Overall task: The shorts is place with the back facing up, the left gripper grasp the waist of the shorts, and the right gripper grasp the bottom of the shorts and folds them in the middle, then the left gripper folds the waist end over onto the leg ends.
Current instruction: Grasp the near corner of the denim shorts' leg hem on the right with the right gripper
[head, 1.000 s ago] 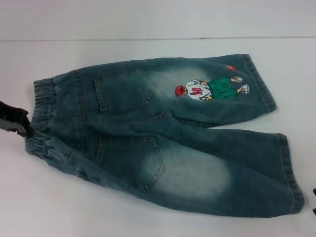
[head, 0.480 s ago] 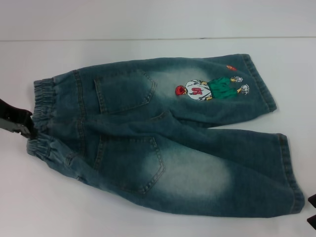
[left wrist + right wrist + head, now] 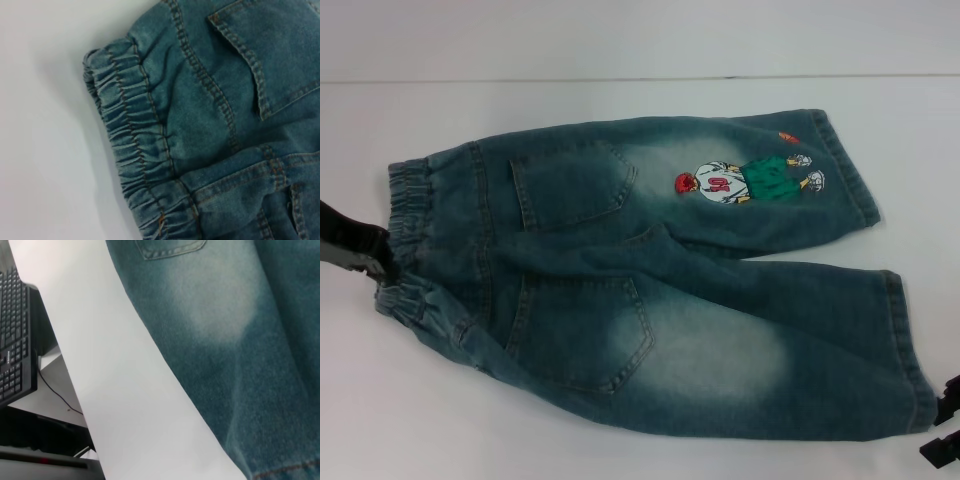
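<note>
Shorts: the shorts (image 3: 650, 280) lie flat on the white worktop (image 3: 620, 50), back side up, both back pockets showing, waist toward the robot's left and legs toward its right.
Waist end: the waist end (image 3: 408, 235) is the crinkled elastic band at the left edge; the nearer part of it is bunched and slightly lifted where the left claw meets it. The left wrist view shows the same gathered elastic (image 3: 135, 160) and the orange seam stitching beside it.
Leg ends: the two leg ends (image 3: 910, 350) point right; the far leg carries the embroidered cartoon figure (image 3: 745, 180) and a small orange mark (image 3: 787, 137) near its hem.
Left claw: the left claw (image 3: 375, 262) sits at the left edge of the head view, touching the waistband about halfway along it; its fingers are clamped on the fabric.
Right claw: the right claw (image 3: 942, 430) shows only as dark tips at the lower right corner, just beside the near leg hem; its fingers stand apart, not on the cloth.
Beyond the worktop: the right wrist view shows a black keyboard (image 3: 15, 335) past the worktop's edge.
</note>
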{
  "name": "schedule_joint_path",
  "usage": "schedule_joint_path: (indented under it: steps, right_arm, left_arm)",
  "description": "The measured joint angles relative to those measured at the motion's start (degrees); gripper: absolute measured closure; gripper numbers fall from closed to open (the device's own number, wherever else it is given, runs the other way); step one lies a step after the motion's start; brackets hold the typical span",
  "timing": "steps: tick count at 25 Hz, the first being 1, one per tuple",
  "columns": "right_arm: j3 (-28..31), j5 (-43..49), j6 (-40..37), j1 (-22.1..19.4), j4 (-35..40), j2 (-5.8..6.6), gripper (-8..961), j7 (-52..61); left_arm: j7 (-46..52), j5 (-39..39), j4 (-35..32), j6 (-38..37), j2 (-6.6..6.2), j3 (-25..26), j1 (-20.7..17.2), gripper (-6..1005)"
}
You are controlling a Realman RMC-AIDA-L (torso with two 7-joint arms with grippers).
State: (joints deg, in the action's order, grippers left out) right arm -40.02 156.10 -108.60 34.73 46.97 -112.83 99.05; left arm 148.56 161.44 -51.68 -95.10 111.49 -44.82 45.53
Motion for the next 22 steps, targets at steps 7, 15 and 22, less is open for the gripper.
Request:
schedule_joint_path:
  steps: [7, 15, 22]
  right_arm:
    - [-0.4, -0.3, 1.9, 0.6, 0.0, -1.15, 391, -0.5]
    - [-2.1, -0.1, 2.3, 1.0, 0.0, -1.34, 656, -0.4]
    - [-2.5, -0.1, 2.5, 1.1, 0.0, -1.34, 903, -0.4]
  left_arm:
    - [-0.3, 0.0, 0.0, 0.2, 0.35, 0.0, 0.0, 968]
    - [-0.8, 0.0, 0.0, 0.2, 0.55, 0.0, -0.1, 967]
    - [-0.8, 0.0, 0.0, 0.1, 0.58, 0.2, -0.1, 967]
